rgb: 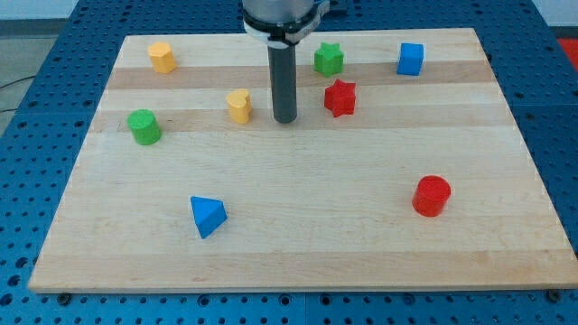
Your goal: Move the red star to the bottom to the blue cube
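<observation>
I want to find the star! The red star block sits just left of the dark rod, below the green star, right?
Not quite. In the camera view, the red star block sits just right of my tip, still below the green star block.

Open lane toward the blue cube, crowding at the far left

My tip [285,119] stood between the yellow block [239,106] on its left and the red star [340,97] on its right, with a narrow gap on each side. The green star [329,59] sat just beyond the red star, blocking the far side. Bare board lay between the red star and the blue cube [410,59]. The red cylinder [432,196], blue triangle [207,216] and green cylinder [144,126] stood well apart, leaving the near middle free.
</observation>
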Motion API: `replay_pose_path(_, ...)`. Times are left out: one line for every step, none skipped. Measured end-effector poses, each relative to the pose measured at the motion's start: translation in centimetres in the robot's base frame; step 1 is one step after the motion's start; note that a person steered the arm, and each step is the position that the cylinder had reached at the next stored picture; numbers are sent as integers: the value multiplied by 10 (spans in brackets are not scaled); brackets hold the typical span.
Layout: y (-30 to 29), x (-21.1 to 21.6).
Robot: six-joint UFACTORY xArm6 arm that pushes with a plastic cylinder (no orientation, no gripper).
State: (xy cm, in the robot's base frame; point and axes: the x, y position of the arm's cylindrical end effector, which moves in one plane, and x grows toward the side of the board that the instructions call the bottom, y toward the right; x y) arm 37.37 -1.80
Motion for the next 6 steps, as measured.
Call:
replay_pose_path(58,-3)
replay_pose_path(95,-3)
replay_pose_path(52,-8)
replay_pose_path(38,-33)
replay_pose_path(125,-36)
replay_pose_path(153,-72)
